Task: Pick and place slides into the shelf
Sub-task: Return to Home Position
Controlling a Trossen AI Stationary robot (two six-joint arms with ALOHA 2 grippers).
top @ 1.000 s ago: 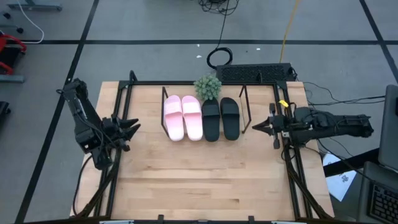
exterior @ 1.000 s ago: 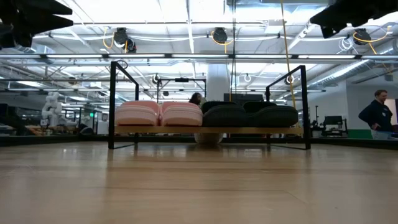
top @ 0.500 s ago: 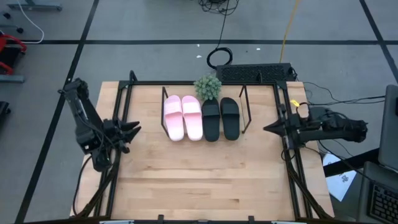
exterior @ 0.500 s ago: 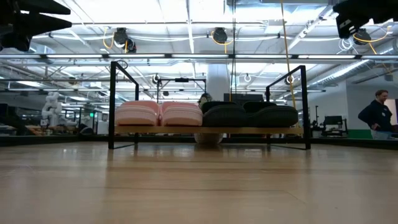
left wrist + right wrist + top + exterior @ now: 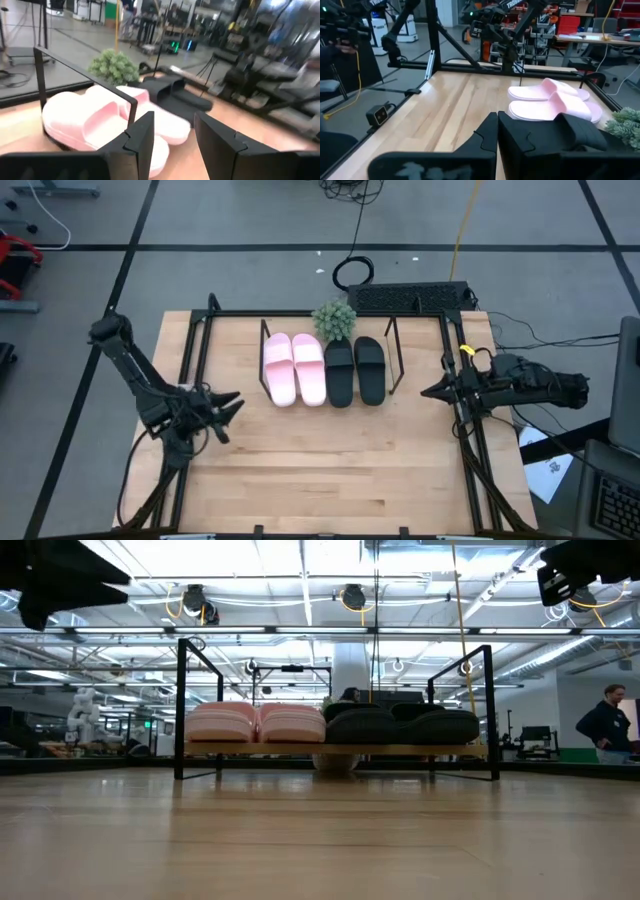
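Note:
All the slides sit side by side on the shelf (image 5: 392, 358), soles on its light board (image 5: 335, 750). The pale pink pair (image 5: 294, 368) is on the left and the matte black pair (image 5: 354, 370) on the right. My left gripper (image 5: 235, 402) hovers open over the table, left of and nearer than the pink pair (image 5: 95, 125), its fingers pointing toward the shelf. My right gripper (image 5: 425, 391) is shut and hovers by the table's right edge, right of the black pair (image 5: 580, 132). Neither touches anything.
A small green plant (image 5: 335, 318) stands just behind the shelf, and a keyboard (image 5: 410, 297) lies at the far edge. Dark metal rails (image 5: 470, 440) run along the table's sides. Bare wood (image 5: 330, 465) fills the near half. A person (image 5: 605, 725) stands far off in the room.
My left arm has swung lower and its gripper has moved toward the near edge and a little to the right. My right gripper has drawn back toward the table's right edge. The slides and the shelf have stayed put.

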